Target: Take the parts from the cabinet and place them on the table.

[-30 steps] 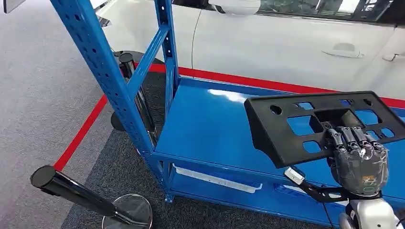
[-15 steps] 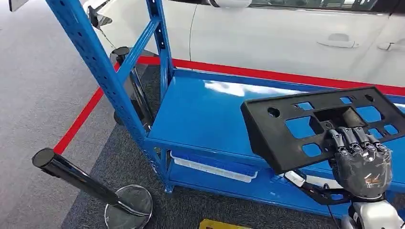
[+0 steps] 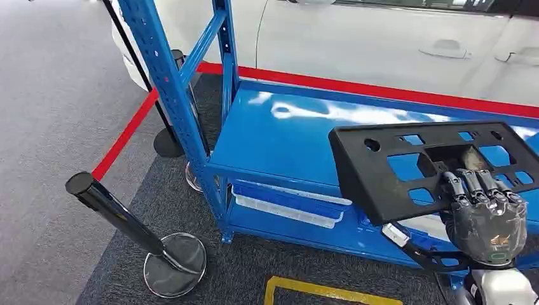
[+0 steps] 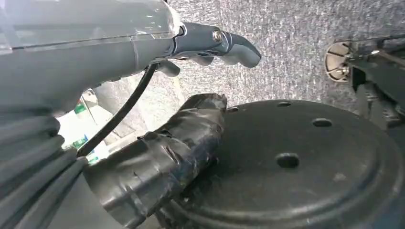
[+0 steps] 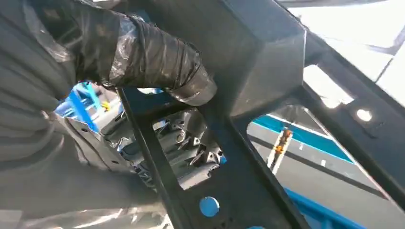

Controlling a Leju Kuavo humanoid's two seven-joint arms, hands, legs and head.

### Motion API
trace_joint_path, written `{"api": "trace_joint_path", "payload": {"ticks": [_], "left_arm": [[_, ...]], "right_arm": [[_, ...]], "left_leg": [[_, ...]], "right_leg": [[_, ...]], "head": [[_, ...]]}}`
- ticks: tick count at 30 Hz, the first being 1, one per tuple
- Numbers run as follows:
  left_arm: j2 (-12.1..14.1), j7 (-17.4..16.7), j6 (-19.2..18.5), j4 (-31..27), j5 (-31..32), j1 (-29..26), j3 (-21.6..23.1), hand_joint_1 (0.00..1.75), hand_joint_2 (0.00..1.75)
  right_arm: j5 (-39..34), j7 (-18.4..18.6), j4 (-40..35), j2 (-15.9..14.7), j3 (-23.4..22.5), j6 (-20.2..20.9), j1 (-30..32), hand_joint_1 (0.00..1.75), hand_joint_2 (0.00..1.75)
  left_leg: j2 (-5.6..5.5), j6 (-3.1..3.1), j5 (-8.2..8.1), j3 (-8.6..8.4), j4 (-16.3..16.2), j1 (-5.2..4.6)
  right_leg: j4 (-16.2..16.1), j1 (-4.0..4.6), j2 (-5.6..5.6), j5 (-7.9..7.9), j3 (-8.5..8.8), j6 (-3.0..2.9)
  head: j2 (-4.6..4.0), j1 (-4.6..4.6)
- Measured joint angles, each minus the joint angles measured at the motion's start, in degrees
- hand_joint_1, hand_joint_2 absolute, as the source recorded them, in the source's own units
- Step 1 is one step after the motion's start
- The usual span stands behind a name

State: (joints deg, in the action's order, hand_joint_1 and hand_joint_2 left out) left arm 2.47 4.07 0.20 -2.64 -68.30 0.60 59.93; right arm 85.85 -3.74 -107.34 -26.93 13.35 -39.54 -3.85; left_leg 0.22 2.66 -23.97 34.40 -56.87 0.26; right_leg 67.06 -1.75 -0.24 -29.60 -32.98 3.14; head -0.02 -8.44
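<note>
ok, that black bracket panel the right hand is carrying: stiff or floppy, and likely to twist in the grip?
Probably stiff: the black bracket panel juts out level from the right hand with no visible sag. Likely light for its size, given the many cutouts. Twist risk seems real, since the hand holds it near one edge while most of it overhangs.

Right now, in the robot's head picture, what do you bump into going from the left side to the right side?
Shiny black post on its round base → blue rack upright → blue shelf top → black plastic part → right hand holding that part.
</note>
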Motion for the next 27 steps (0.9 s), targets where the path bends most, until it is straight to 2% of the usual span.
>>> {"api": "trace_joint_path", "payload": {"ticks": [1,2,3,5,6,7,8,10,11,12,13,14,15,16,17,18,19,20,21,22,23,24,25,26,27], "left_arm": [[0.0,0.0,0.0,0.0,0.0,0.0,0.0,0.0,1.75],[0.1,0.0,0.0,0.0,0.0,0.0,0.0,0.0,1.75],[0.2,0.1,0.0,0.0,0.0,0.0,0.0,0.0,1.75],[0.2,0.1,-0.1,0.0,0.0,0.0,0.0,0.0,1.75],[0.3,0.1,-0.1,0.0,0.0,-0.1,0.0,0.0,1.75],[0.3,0.1,-0.1,0.0,0.0,-0.1,0.0,0.0,1.75],[0.3,0.1,-0.1,0.0,0.0,-0.1,0.0,0.0,1.75],[0.3,0.3,-0.2,0.0,0.0,0.0,0.0,0.0,1.75],[0.3,0.3,-0.3,0.0,0.0,0.0,0.0,0.0,1.75],[0.3,0.3,-0.4,0.0,0.0,0.0,0.0,0.0,1.75],[0.3,0.3,-0.4,0.0,0.0,0.0,0.1,0.0,1.75],[0.3,0.3,-0.5,0.0,0.0,0.1,0.1,0.0,1.75],[0.3,0.2,-0.5,0.0,0.1,0.1,0.1,0.0,1.75],[0.3,0.0,-0.6,0.0,0.1,0.1,0.1,0.0,1.75],[0.4,0.0,-0.7,0.0,0.2,0.1,0.2,0.0,1.75],[0.3,0.0,-0.9,0.0,0.3,0.1,0.4,0.0,1.75],[0.3,0.0,-1.1,0.0,0.5,0.1,0.5,0.0,1.75],[0.3,0.0,-1.3,0.0,0.5,0.0,0.6,0.0,1.75],[0.3,0.1,-1.4,0.1,0.7,0.0,0.6,0.0,1.75],[0.3,0.3,-1.6,0.1,0.9,0.1,0.7,0.0,1.75],[0.2,0.4,-1.7,0.1,1.1,0.2,1.0,0.0,1.75],[0.2,0.6,-1.8,0.1,1.1,0.2,1.2,0.0,1.75],[0.2,0.7,-1.9,0.1,1.2,0.2,1.3,0.0,1.75],[0.2,0.8,-2.0,0.2,1.2,0.3,1.4,0.0,1.75],[0.2,0.9,-2.1,0.2,1.3,0.3,1.4,0.0,1.75]], "right_arm": [[0.0,0.2,0.0,0.0,0.0,0.0,-0.3,1.75,1.75],[0.0,0.3,0.2,0.0,0.0,0.0,-0.7,1.75,1.75],[0.0,0.4,0.2,0.0,0.0,0.0,-0.7,1.75,1.75],[0.0,0.3,0.4,0.0,0.0,0.0,-0.8,1.75,1.75],[0.0,0.3,0.6,0.0,0.1,0.0,-0.8,1.75,1.75],[0.0,0.3,0.7,0.0,0.1,0.0,-1.0,1.75,1.75],[0.0,0.6,0.8,0.0,0.1,0.0,-1.1,1.75,1.75],[0.0,2.0,1.0,0.0,0.6,0.0,-1.5,1.75,1.75],[-0.1,2.6,1.2,0.0,0.9,0.0,-1.7,1.75,1.75],[-0.1,2.8,1.5,0.0,1.1,0.0,-1.9,1.75,1.75],[-0.2,2.8,1.9,0.0,1.2,0.0,-2.0,1.75,1.75],[-0.2,2.8,2.3,0.0,1.2,0.0,-2.1,1.75,1.75],[-0.3,2.7,2.7,0.0,1.3,0.0,-2.3,1.75,1.75],[-0.4,2.2,2.9,0.0,1.4,0.0,-2.4,1.75,1.75],[-0.5,2.0,3.2,0.0,1.4,0.0,-2.5,1.75,1.75],[-0.6,1.6,3.5,0.0,1.4,0.0,-2.8,1.75,1.75],[-0.7,1.3,3.7,0.0,1.4,0.0,-2.8,1.75,1.75],[-0.7,1.0,3.8,0.0,1.4,0.0,-2.9,1.75,1.75],[-0.8,0.6,4.0,0.1,1.4,0.0,-2.9,1.75,1.75],[-0.9,0.1,4.3,0.1,1.4,0.0,-2.9,1.75,1.75],[-0.9,0.0,4.5,0.1,1.4,0.0,-3.0,1.75,1.75],[-1.0,-0.2,4.7,0.1,1.3,0.0,-3.1,1.75,1.75],[-1.2,-0.7,5.1,0.2,1.2,0.0,-3.2,1.75,1.75],[-1.6,-1.1,5.4,0.4,1.1,0.0,-3.1,1.75,1.75],[-1.9,-1.6,5.7,0.5,1.1,0.0,-3.1,1.75,1.75]], "left_leg": [[-0.04,-0.28,0.14,0.65,-0.8,-0.08],[-0.18,-0.56,0.22,1.59,-1.7,-0.34],[-0.24,-1.0,0.56,1.71,-1.9,-0.46],[-0.39,-1.6,1.5,2.04,-1.8,-0.56],[-0.46,-1.97,1.85,2.34,-1.8,-0.55],[-0.47,-2.23,0.21,2.79,-2.6,-0.24],[-0.41,-2.53,-3.4,3.81,-5.0,-0.2],[-0.42,-2.89,-9.96,5.75,-12.9,-0.19],[-0.42,-2.9,-11.58,6.42,-16.7,-0.21],[-0.43,-2.8,-11.53,6.42,-19.0,-0.23],[-0.43,-2.51,-9.85,5.2,-18.9,-0.25],[-0.42,-2.17,-7.96,3.42,-17.1,-0.3],[-0.46,-1.42,-5.83,-0.24,-12.3,-0.54],[-0.53,-0.57,-5.12,-3.88,-7.3,-0.84],[-0.51,0.71,-7.08,-7.39,-1.6,-1.33],[-0.45,0.57,-7.38,-8.71,1.0,-1.33],[-0.53,0.37,-6.82,-8.1,0.6,-1.57],[-0.53,0.75,-6.54,-7.97,0.8,-1.86],[-0.51,1.01,-5.7,-7.72,1.4,-1.87],[-0.27,0.98,-4.31,-7.79,2.8,-1.15],[-0.17,1.23,-3.39,-7.22,3.1,-1.25],[-0.12,1.57,-2.65,-6.36,3.1,-1.24],[-0.26,1.46,-2.05,-5.37,2.9,-1.24],[-0.36,1.42,-1.51,-4.33,2.5,-1.24],[-0.57,1.31,-1.03,-3.13,1.9,-1.23]], "right_leg": [[-5.2,-0.36,-0.01,0.18,3.68,0.3],[-8.7,-0.03,0.25,-1.28,5.61,0.21],[-8.4,0.14,0.41,-1.35,5.05,-0.74],[-8.2,0.28,0.29,-0.96,4.31,-1.52],[-8.4,-0.03,0.16,-0.42,3.77,-2.3],[-8.4,-0.07,-0.24,0.2,3.13,-3.11],[-8.5,0.03,-0.26,0.76,2.33,-3.73],[-8.4,0.39,-0.35,1.98,0.83,-4.2],[-8.3,0.59,-0.35,2.59,-0.03,-4.27],[-8.2,0.83,-0.36,3.17,-0.61,-4.32],[-8.1,1.05,-0.38,3.78,-1.53,-4.33],[-8.0,1.3,-0.35,4.26,-2.2,-4.33],[-8.0,1.6,-0.34,4.83,-2.94,-4.34],[-8.0,1.79,-0.31,5.31,-3.41,-4.34],[-7.9,1.79,-0.37,5.83,-3.75,-4.14],[-7.9,1.67,-0.42,6.29,-3.88,-3.89],[-8.2,1.33,-0.56,6.84,-3.89,-3.44],[-8.5,1.01,-0.59,7.33,-3.97,-3.0],[-8.9,1.04,-0.59,8.01,-3.92,-2.63],[-8.6,1.14,-0.53,7.57,-4.29,-2.36],[-7.7,1.13,-0.13,4.99,-4.79,-1.99],[-5.0,1.01,0.05,1.4,-5.5,-1.87],[-0.9,0.83,0.05,-2.2,-6.31,-1.59],[3.5,0.71,0.06,-4.48,-7.08,-1.34],[6.7,0.57,0.06,-4.77,-7.42,-1.08]], "head": [[0.0,0.0],[0.0,0.0],[0.0,-0.07],[0.0,-0.04],[0.0,-0.04],[0.0,-0.04],[0.0,-0.04],[0.0,-0.04],[0.0,-0.07],[0.0,-0.07],[0.0,-0.07],[0.0,-0.07],[0.0,-0.07],[0.0,-0.07],[0.0,-0.07],[0.0,-0.04],[0.0,-0.04],[0.0,-0.07],[0.0,-0.04],[0.0,-0.04],[0.0,-0.07],[0.0,-0.04],[0.0,-0.04],[0.0,-0.07],[0.0,-0.04]]}}
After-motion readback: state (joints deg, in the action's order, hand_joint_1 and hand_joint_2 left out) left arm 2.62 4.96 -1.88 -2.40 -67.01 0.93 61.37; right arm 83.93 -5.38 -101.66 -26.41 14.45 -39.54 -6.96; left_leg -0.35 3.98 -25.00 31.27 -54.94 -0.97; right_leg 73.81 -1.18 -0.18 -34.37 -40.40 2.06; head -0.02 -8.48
